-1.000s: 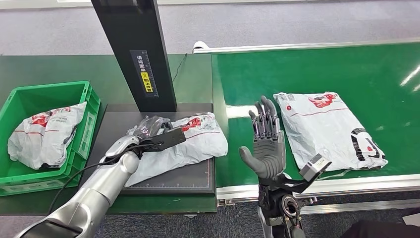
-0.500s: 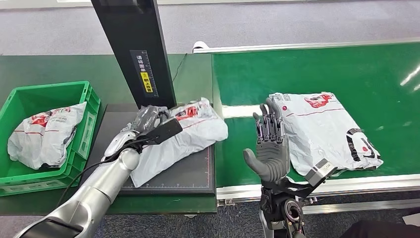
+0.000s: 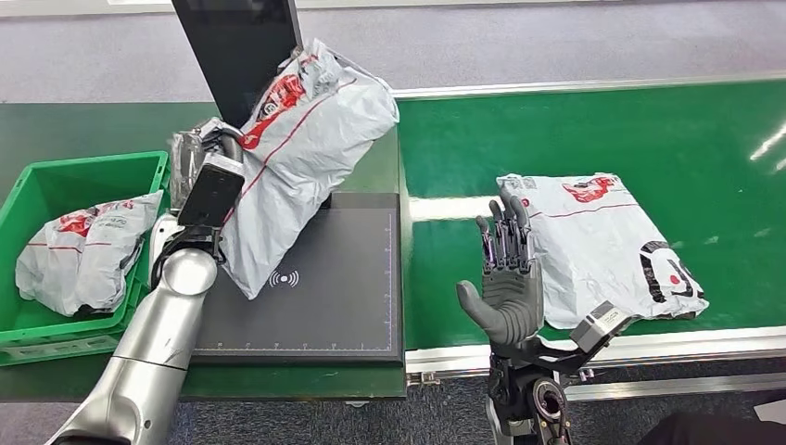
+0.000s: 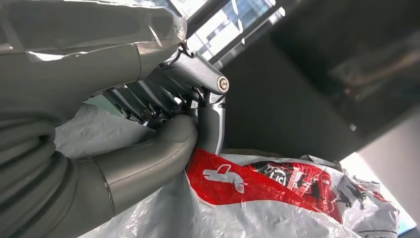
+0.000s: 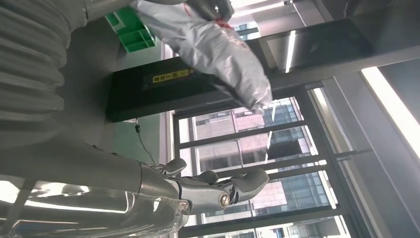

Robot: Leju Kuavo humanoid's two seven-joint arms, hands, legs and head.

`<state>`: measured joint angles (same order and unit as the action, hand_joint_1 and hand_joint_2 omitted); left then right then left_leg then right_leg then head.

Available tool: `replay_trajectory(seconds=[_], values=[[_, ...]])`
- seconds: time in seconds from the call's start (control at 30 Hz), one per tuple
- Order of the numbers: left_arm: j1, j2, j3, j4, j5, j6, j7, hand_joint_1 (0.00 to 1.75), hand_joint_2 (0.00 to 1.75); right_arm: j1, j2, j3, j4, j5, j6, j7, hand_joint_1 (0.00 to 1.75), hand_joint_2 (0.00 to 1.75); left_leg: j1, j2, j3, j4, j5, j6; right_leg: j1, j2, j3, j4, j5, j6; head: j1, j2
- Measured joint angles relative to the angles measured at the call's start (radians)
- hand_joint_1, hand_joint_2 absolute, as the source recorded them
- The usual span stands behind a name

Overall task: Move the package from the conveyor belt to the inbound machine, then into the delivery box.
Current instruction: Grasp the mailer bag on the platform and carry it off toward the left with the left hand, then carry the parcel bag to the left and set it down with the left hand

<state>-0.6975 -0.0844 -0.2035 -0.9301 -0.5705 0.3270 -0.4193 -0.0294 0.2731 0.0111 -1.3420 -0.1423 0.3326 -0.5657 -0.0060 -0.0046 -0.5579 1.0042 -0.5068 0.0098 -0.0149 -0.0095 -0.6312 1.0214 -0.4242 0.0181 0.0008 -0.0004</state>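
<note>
My left hand (image 3: 206,176) grips the package (image 3: 297,139), raised above the inbound machine (image 3: 306,287); I must carry it left into the delivery box (image 3: 56,185). My right hand (image 3: 505,278) is spread, holding nothing.

White package (image 3: 297,148) with red print — green conveyor belt (image 3: 593,130), green delivery box (image 3: 56,185), black inbound machine (image 3: 315,287).

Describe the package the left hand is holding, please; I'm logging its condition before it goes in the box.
The lifted package is a soft, crinkled grey-white plastic mailer bag with red printing near its upper end and a thin red line across it. It looks full and lumpy. The left hand grips its edge and holds it tilted in the air above the black scanner plate, in front of the machine's dark column. No tear is visible.
</note>
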Motion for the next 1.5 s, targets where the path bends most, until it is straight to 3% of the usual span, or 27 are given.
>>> replay_trajectory(seconds=[0.23,0.47,0.63,0.8,1.17,1.5], values=[[0.024,0.057,0.07,-0.152,0.09,0.026,0.013,1.75,1.75,0.013,0.0,-0.006,-0.005,0.0,0.0,0.0,0.0,1.75,0.0,0.002,0.0,0.0,0.0,0.0,0.0,0.001,0.0,0.0,0.0,0.0,0.0,0.0],[-0.011,0.203,0.236,-0.231,0.189,-0.035,0.055,1.75,1.75,0.019,0.0,-0.028,-0.006,0.001,0.013,-0.003,0.0,1.75,0.001,0.006,0.001,0.0,0.0,-0.001,0.001,0.004,-0.001,0.001,0.0,-0.001,0.0,0.0],[-0.095,0.323,0.361,-0.119,0.172,-0.077,0.087,1.75,1.75,0.018,0.0,-0.041,-0.005,0.004,0.032,-0.008,0.0,1.75,0.002,0.006,0.001,0.0,0.001,-0.001,0.002,0.005,-0.001,0.001,0.0,-0.001,0.0,0.0],[-0.174,0.391,0.441,0.056,0.118,-0.063,0.116,1.75,1.75,0.011,0.002,-0.048,0.002,0.007,0.044,-0.008,0.0,1.75,0.002,0.006,0.001,0.0,0.001,-0.002,0.002,0.005,-0.001,0.001,0.0,-0.002,0.001,0.0],[-0.23,0.435,0.497,0.225,0.089,-0.056,0.138,1.75,1.75,0.003,0.006,-0.051,0.014,0.01,0.05,-0.008,0.0,1.75,0.002,0.006,0.0,0.0,0.001,-0.002,0.002,0.005,-0.002,0.001,0.0,-0.002,0.0,0.0],[-0.203,0.435,0.517,0.426,-0.109,-0.142,0.216,1.75,1.75,0.012,0.013,-0.077,0.014,0.009,0.06,-0.007,0.0,1.75,0.002,0.006,0.001,0.0,0.001,-0.002,0.002,0.005,-0.002,0.001,0.001,-0.002,0.0,0.0]])
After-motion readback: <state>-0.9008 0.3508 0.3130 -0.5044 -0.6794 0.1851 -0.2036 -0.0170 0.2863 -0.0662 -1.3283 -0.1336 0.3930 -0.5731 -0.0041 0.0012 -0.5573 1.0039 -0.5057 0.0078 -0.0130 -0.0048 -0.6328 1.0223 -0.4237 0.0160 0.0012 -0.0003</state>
